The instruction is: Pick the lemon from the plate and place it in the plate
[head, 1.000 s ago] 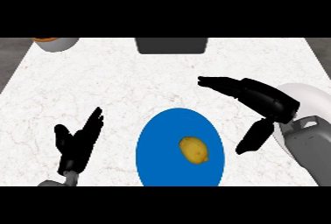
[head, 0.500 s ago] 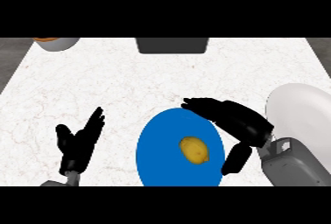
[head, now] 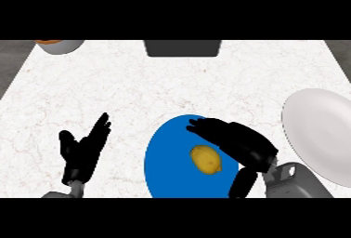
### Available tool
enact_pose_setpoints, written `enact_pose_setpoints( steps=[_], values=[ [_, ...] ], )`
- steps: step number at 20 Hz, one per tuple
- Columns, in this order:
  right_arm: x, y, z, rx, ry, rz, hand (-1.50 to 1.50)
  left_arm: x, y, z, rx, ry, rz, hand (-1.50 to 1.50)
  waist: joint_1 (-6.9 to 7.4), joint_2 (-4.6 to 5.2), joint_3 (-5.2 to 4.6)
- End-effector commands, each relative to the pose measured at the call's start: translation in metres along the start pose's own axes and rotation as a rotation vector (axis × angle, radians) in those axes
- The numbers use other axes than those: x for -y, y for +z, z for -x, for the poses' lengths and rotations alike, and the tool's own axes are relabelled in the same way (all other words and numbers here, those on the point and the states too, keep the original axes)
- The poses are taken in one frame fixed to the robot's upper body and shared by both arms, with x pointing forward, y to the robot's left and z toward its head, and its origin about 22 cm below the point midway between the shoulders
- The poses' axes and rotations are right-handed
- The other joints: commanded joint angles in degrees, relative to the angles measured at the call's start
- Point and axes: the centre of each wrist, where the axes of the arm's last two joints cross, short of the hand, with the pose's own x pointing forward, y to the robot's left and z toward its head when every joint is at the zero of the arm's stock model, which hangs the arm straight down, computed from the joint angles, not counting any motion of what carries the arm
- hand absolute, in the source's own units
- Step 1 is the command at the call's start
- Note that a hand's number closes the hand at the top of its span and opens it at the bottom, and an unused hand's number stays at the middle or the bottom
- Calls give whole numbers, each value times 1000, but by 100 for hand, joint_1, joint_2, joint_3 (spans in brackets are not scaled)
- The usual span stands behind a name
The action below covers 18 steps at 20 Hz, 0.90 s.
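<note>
So the right hand (head: 233, 139) has swung in leftward from over by the white plate (head: 322, 135) and now hangs above the blue plate (head: 161, 158), fingers spread, holding nothing. The lemon (head: 206, 159) sits just below its fingers, between them and the thumb, so a grab looks close. White plate is off to its right. Left hand (head: 82, 151) rests open, well left. Marble counter (head: 137, 83), a bowl (head: 60, 45) and a dark box (head: 182, 48) far ahead.
</note>
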Motion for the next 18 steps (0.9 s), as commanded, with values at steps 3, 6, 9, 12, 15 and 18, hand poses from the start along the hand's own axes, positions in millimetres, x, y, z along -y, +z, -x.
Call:
enact_pose_setpoints(
  steps=[3, 6, 9, 12, 15, 18],
  values=[
    [-8, -5, 7, -74, 99, 9, -150, 7, 2, 7, -33, 8, 10, 0, 4, 17, -17],
    [1, -10, 3, -85, 94, 31, -150, 7, -10, 7, -31, -5, 1, 0, -3, 19, -18],
    [-31, -29, -8, -86, 108, -2, -150, -2, 6, 14, -41, 6, 20, 0, 17, 17, -18],
    [-27, -36, 13, -92, 81, -26, -150, -5, 19, -12, -25, 1, -3, 0, 32, 14, -16],
    [-33, -21, 7, -83, 108, -31, -150, 6, 7, 3, -33, -2, -4, 0, -2, 14, -17],
    [-45, -36, 30, -103, 129, -91, -150, -4, 0, 8, -36, 0, 1, 0, 12, 20, -17]
  ],
)
